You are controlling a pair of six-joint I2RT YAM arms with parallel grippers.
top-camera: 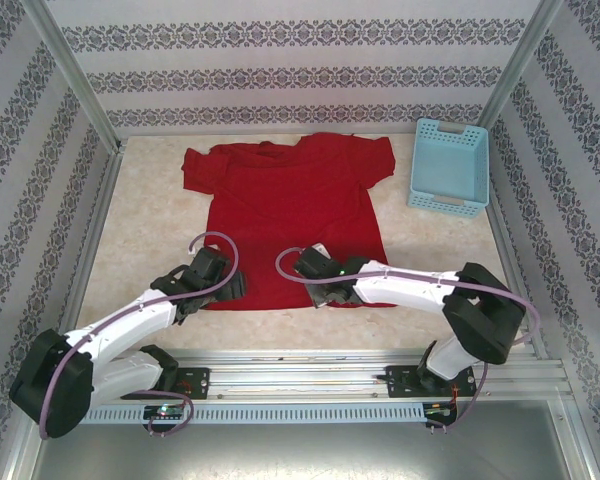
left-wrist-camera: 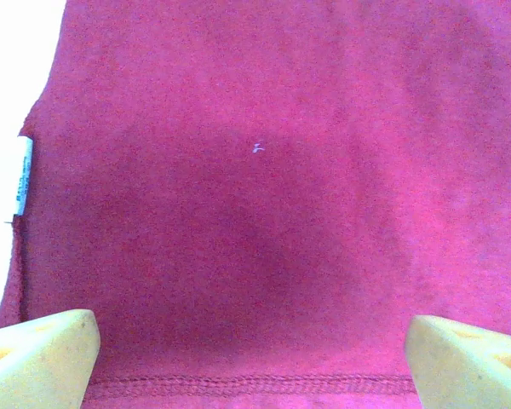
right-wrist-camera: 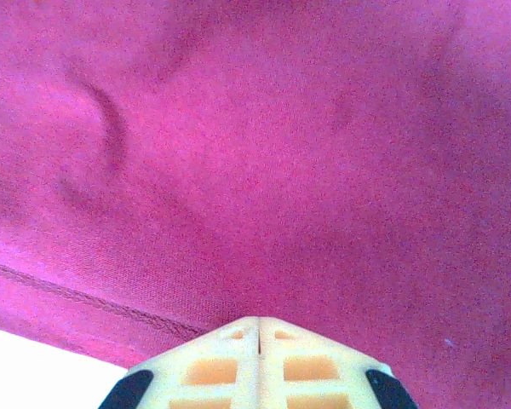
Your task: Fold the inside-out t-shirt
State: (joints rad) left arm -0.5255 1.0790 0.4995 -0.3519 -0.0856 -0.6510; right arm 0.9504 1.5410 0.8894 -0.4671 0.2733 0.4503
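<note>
The red t-shirt (top-camera: 290,200) lies spread flat on the table, collar toward the far wall and stitched hem toward the arms. My left gripper (top-camera: 223,284) hovers over the hem's left corner. In the left wrist view its pale fingers (left-wrist-camera: 43,358) stand wide apart, and my left gripper (left-wrist-camera: 251,362) is open over the cloth (left-wrist-camera: 255,196) and hem seam. My right gripper (top-camera: 316,290) sits at the hem right of centre. In the right wrist view my right gripper (right-wrist-camera: 260,324) is pressed shut where the hem seam (right-wrist-camera: 85,294) runs into its tips, with red cloth puckered beyond.
A light blue plastic basket (top-camera: 448,165) stands at the far right of the table. Bare beige tabletop (top-camera: 145,230) borders the shirt on the left, with patterned walls around. A small white care tag (left-wrist-camera: 21,175) sticks out of the shirt's left side seam.
</note>
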